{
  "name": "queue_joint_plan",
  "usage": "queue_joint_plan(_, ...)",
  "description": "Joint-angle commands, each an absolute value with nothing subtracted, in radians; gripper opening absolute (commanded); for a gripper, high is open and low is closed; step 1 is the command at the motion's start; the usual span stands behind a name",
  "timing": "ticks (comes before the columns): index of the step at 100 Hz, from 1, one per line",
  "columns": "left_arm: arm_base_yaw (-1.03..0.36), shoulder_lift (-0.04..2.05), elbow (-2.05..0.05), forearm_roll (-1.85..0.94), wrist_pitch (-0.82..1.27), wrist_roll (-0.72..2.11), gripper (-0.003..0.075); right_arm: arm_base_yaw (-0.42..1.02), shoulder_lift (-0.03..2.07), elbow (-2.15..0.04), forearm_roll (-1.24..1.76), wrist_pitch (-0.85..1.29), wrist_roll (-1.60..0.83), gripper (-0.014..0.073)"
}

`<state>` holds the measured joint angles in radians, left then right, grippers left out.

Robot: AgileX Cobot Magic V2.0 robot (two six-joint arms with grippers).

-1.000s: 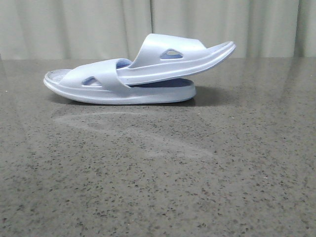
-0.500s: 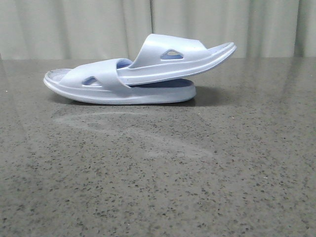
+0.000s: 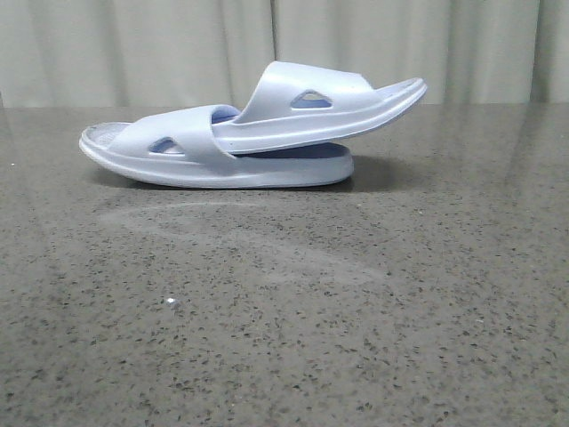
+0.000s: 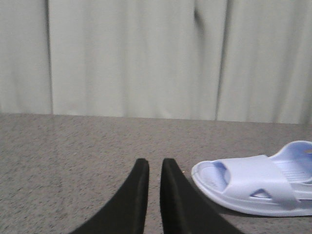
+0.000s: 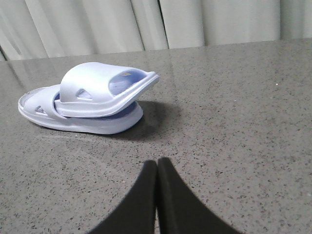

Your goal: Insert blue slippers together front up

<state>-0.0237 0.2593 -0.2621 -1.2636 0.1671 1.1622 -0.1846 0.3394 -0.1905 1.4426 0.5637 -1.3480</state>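
A: State of the left gripper (image 4: 155, 168)?
B: Narrow. The two black fingers (image 4: 139, 195) stand nearly parallel with a thin gap between them, holding nothing, clear of the grey speckled table (image 4: 68, 156).
A: And the right gripper (image 5: 157, 165)?
B: Fingertips pressed together, nothing between them, above bare tabletop.
A: Location of the blue slippers (image 3: 231, 142)?
B: In the front view, at about 12 o'clock, toward the far edge of the table, in front of the pale curtain (image 3: 133, 44). The lower slipper (image 3: 178, 156) lies flat. The upper slipper (image 3: 320, 102) has its heel end pushed under the lower one's strap and tilts up toward 2 o'clock. Both grippers are well apart from the pair.
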Motion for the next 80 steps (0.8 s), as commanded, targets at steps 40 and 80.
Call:
queue_joint_plan(40, -0.021, 0.080, -0.049, -0.192, -0.061, 0.179, 0.0015, -0.183, 0.343, -0.216, 1.485, 0.566, -1.354, -0.0085)
queue_joint_plan(80, -0.021, 0.019, 0.012, -0.186, -0.049, 0.179, 0.0015, -0.183, 0.343, -0.216, 1.487, 0.566, -1.354, -0.0085)
